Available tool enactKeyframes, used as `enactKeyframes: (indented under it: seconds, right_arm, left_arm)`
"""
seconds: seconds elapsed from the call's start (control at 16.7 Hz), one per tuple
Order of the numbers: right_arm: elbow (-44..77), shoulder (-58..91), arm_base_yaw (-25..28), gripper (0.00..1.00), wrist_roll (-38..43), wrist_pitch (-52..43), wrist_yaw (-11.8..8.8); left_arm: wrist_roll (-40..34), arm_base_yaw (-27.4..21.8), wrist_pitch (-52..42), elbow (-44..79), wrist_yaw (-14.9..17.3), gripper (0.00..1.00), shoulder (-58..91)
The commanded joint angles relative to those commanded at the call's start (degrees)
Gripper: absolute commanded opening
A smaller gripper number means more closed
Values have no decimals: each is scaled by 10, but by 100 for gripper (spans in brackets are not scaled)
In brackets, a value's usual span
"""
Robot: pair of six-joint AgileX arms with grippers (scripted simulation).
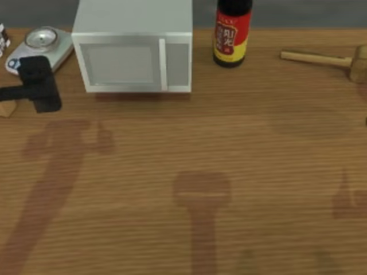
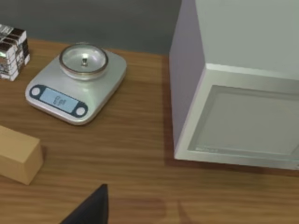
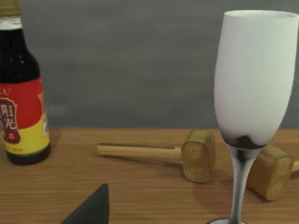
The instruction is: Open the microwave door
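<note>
The microwave (image 1: 135, 34) stands at the back of the table, left of centre. Its door (image 1: 120, 64) lies flat against the front, with the grey window and the vertical white handle strip (image 1: 163, 64) beside the control panel (image 1: 178, 63). My left gripper (image 1: 39, 85) hovers to the left of the microwave, in front of the scale and apart from the door. The left wrist view shows the microwave (image 2: 233, 56) and the door (image 2: 247, 123) from its left side. Only a black tip of my right gripper (image 3: 93, 210) shows, far from the microwave.
A silver kitchen scale (image 1: 40, 46), a mirrored cube (image 2: 11, 49) and a wooden block (image 2: 18, 156) sit at the left. A sauce bottle (image 1: 232, 31) and a wooden mallet (image 1: 327, 60) lie to the right. A white glass (image 3: 252, 93) stands near my right gripper.
</note>
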Motion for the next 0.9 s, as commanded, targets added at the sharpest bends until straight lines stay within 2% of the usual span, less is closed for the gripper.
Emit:
enactKeyframes:
  seconds: [0.54, 0.9]
  right_arm:
    - [0, 0, 0, 100, 0, 0, 0]
    - [0, 0, 0, 100, 0, 0, 0]
  left_arm:
    - [-116, -140, -117, 357, -83, 100, 462]
    - [-151, -182, -153, 465, -108, 100, 603]
